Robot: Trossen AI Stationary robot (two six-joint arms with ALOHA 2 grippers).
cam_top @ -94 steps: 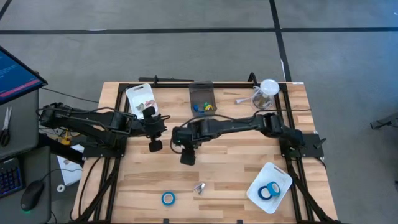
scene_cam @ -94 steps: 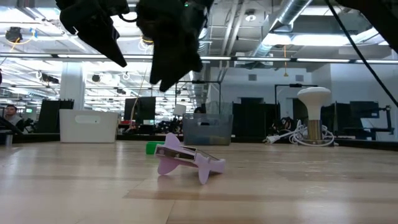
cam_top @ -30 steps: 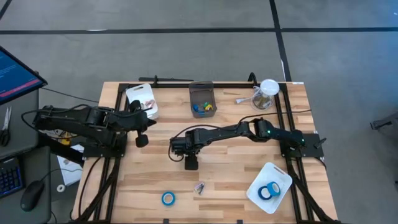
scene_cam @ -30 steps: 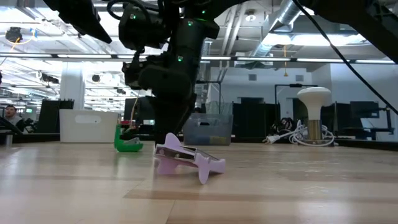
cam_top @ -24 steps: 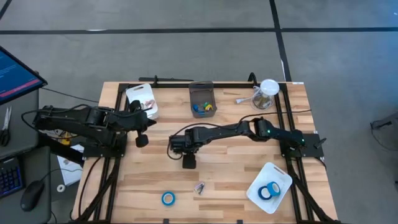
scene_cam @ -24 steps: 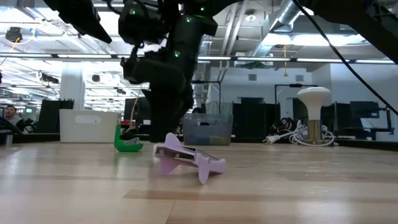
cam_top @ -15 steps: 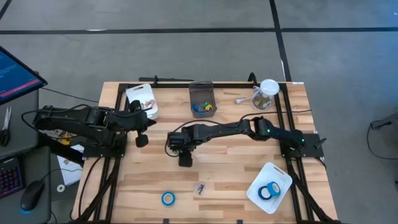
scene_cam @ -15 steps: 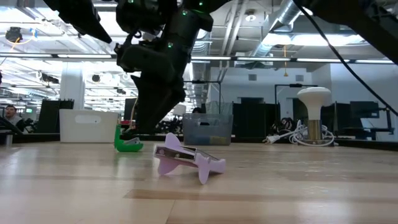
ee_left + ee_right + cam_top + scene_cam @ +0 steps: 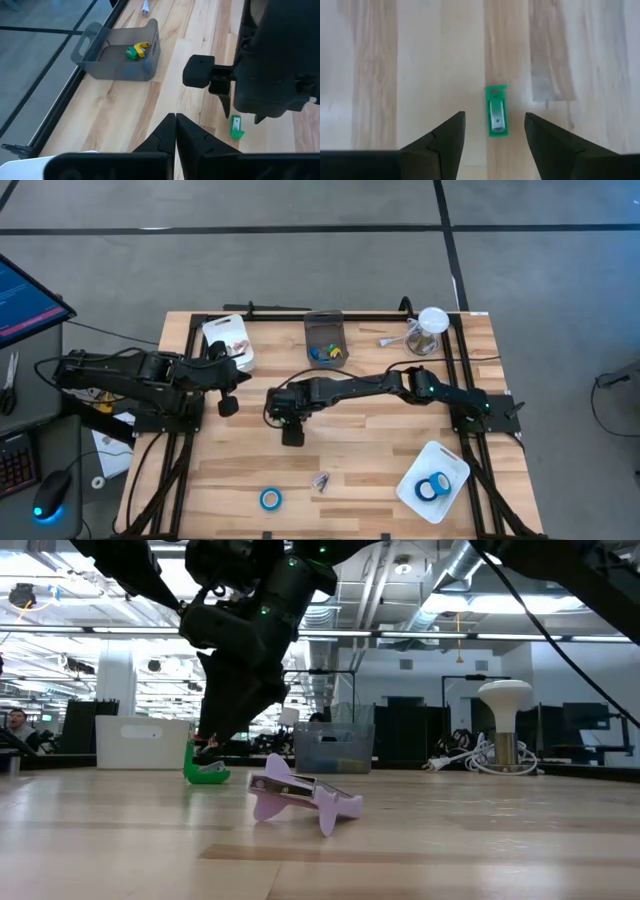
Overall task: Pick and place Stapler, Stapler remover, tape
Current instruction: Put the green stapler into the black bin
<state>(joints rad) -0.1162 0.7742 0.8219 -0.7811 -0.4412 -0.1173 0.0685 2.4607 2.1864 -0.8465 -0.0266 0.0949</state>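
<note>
A small green stapler (image 9: 497, 116) lies flat on the bare wood left of the table's middle, also seen in the low view (image 9: 207, 772) and the left wrist view (image 9: 236, 126). My right gripper (image 9: 494, 115) hangs open just above it (image 9: 212, 740), one finger on each side, touching nothing; in the high view my right gripper (image 9: 285, 415) hides the stapler. A pink stapler remover (image 9: 321, 480) and one blue tape roll (image 9: 270, 498) lie near the table's near edge. Two more blue rolls (image 9: 433, 487) sit in a white tray. My left gripper (image 9: 175, 116) waits shut at the left (image 9: 222, 395).
A white tray (image 9: 450, 463) sits at the near right corner. Along the far edge stand another white tray (image 9: 222, 330), a grey bin (image 9: 324, 332) with small coloured items, and a clear cup (image 9: 432, 328). Bare wood lies between the two arms and the near edge.
My right gripper has come down toward the table and moved slightly to the left. It has ended over the green stapler and stayed open. The stapler has moved to the left; the remover and the tape have not moved.
</note>
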